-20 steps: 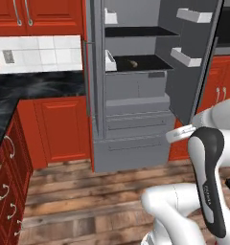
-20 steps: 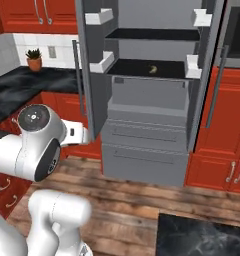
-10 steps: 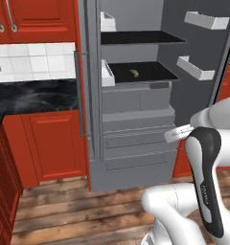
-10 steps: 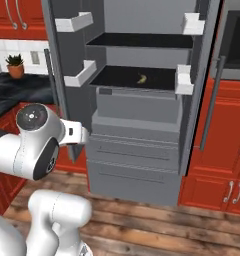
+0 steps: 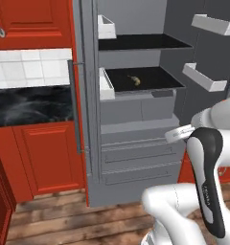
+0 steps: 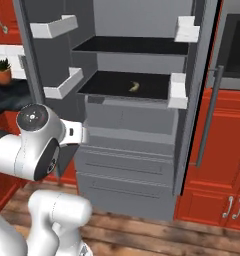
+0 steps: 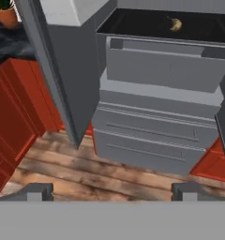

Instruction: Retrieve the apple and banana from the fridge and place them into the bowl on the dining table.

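While our left base camera looks forward, we see the fridge (image 5: 136, 124) filling the middle of the frame with both doors swung open. On its lower black shelf, a little above centre, lies the banana (image 5: 134, 80), small and yellow. White door bins (image 5: 209, 78) stand at the upper right, and a black counter (image 5: 30, 106) with red cabinets (image 5: 45, 158) sits at the left. Our white arm (image 5: 208, 182) rises at the lower right.

From the right base camera we find the banana (image 6: 134, 87) just above centre on the same lower shelf of the fridge (image 6: 132, 150), well back from the shelf's front edge. A potted plant (image 6: 2, 70) stands on the counter at the left edge, and our arm (image 6: 37, 150) bulks in the lower left. Red cabinets (image 6: 222, 165) fill the right side.

Through the hand camera we meet the banana (image 7: 175, 24) near the top edge, right of centre, above the grey drawers (image 7: 152, 136). Our gripper (image 7: 112, 191) shows its fingertips (image 7: 38, 191) at the bottom, far apart, nothing between them, above the wood floor (image 7: 86, 173).
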